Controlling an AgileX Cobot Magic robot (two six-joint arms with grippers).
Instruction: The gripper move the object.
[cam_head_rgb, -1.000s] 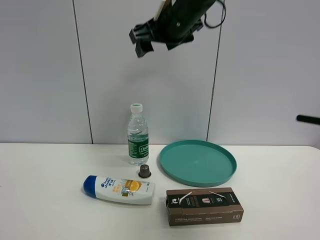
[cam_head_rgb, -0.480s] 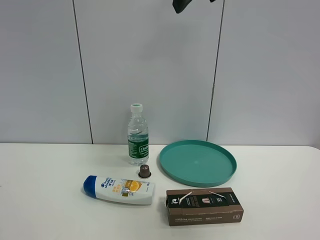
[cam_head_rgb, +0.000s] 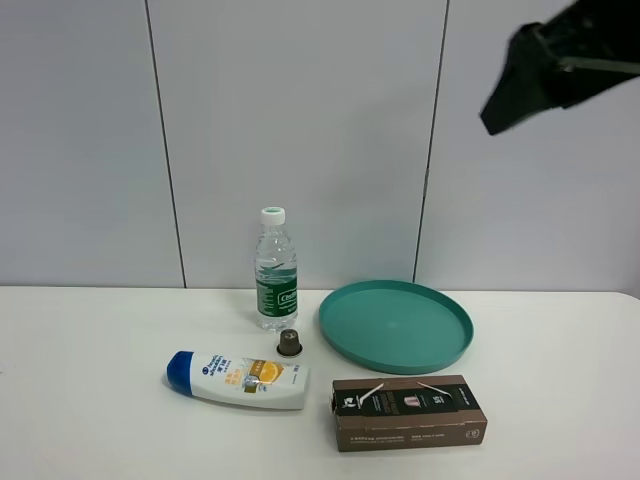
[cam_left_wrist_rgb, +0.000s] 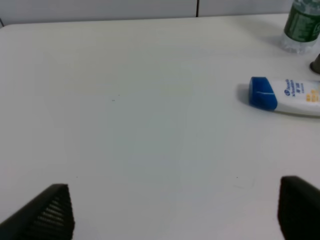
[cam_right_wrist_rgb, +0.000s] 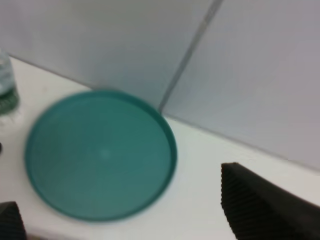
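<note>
The object, a clear water bottle (cam_head_rgb: 277, 270) with a white cap and green label, stands upright on the white table next to the wall. Its base shows in the left wrist view (cam_left_wrist_rgb: 302, 25) and, blurred, at the edge of the right wrist view (cam_right_wrist_rgb: 6, 85). My right gripper (cam_head_rgb: 520, 85) is a blurred dark shape high at the upper right, far from the bottle. In its wrist view (cam_right_wrist_rgb: 135, 220) the fingers stand wide apart and hold nothing. My left gripper (cam_left_wrist_rgb: 172, 212) is open and empty over bare table, and is out of the exterior view.
A teal plate (cam_head_rgb: 395, 325) lies right of the bottle and also shows in the right wrist view (cam_right_wrist_rgb: 100, 155). A small dark capsule (cam_head_rgb: 289, 343) stands in front of the bottle. A white shampoo bottle with a blue cap (cam_head_rgb: 238, 378) and a brown box (cam_head_rgb: 408, 412) lie nearer the front.
My right arm has swung from high above the bottle, up past the top edge, to the upper right. The things on the table have not moved.
</note>
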